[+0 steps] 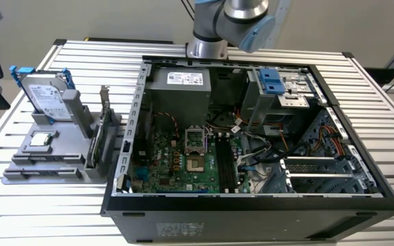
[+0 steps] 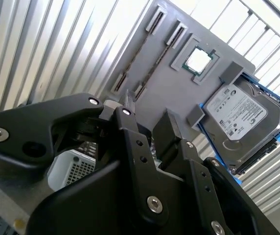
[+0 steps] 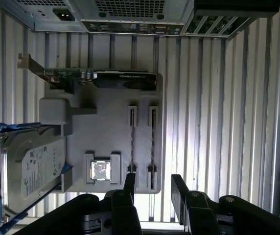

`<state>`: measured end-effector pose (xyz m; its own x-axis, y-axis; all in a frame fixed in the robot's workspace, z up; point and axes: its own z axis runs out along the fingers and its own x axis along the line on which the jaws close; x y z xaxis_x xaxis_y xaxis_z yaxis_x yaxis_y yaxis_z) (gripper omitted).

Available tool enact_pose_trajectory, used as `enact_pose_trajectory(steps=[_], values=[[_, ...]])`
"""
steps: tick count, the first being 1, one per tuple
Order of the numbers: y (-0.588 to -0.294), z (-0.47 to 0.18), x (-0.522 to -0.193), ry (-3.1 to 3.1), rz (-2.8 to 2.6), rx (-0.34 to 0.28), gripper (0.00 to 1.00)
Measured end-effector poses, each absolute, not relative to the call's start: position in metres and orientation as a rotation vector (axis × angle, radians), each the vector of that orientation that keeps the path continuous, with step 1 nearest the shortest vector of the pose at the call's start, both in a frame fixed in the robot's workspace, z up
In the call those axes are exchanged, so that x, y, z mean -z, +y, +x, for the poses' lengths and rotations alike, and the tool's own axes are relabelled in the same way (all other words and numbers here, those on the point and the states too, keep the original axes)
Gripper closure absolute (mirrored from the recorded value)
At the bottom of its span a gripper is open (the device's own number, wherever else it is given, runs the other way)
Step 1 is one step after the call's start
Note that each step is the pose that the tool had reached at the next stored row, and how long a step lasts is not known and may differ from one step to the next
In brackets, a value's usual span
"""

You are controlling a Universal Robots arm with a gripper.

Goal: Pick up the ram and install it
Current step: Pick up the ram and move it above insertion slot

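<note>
- Black two-fingered hand (image 3: 154, 190): empty, fingers spread wide, hovering above the grey plastic holder (image 3: 108, 132) on the ribbed metal surface (image 3: 208, 122).
- Thin edge-on ram stick (image 3: 152, 142): upright in its holder slot. It is best gripped centred, square across its flat faces.

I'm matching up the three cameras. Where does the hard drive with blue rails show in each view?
Exterior view: the hard drive stands on edge at the gray holder's far end, on the exterior view's left of the computer case.
Second wrist view: the hard drive is next to the processor chip, at the holder's edge.
First wrist view: it is beside the same chip.
Shared landmark: the processor chip in the gray holder.
</note>
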<state>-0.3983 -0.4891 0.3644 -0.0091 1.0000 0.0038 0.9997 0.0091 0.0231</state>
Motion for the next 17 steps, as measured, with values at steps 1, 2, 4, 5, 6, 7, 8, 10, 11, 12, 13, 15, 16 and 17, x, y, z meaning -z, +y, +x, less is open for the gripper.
enact_pose_trajectory(steps=[1,2,4,5,6,7,8,10,11,12,13,15,16,17], values=[[-0.4891,-0.3983,-0.3638,2.222,2.202,-0.030,0.00],[-0.4891,-0.3983,-0.3632,2.221,2.201,-0.029,0.00],[-0.4891,-0.3983,-0.3621,2.221,2.201,-0.028,0.00],[-0.4891,-0.3983,-0.3615,2.221,2.201,-0.028,0.00],[-0.4891,-0.3983,-0.3610,2.221,2.201,-0.028,0.00],[-0.4891,-0.3983,-0.3604,2.221,2.201,-0.027,0.00],[-0.4891,-0.3983,-0.3599,2.221,2.200,-0.027,0.00],[-0.4891,-0.3983,-0.3589,2.220,2.200,-0.026,0.00],[-0.4891,-0.3983,-0.3583,2.220,2.200,-0.026,0.00],[-0.4891,-0.3983,-0.3578,2.220,2.200,-0.025,0.00],[-0.4891,-0.3983,-0.3572,2.220,2.199,-0.025,0.00],[-0.4891,-0.3983,-0.3562,2.219,2.199,-0.024,0.00],[-0.4891,-0.3983,-0.3556,2.219,2.199,-0.023,0.00],[-0.4891,-0.3983,-0.3552,2.219,2.199,-0.023,0.00]])
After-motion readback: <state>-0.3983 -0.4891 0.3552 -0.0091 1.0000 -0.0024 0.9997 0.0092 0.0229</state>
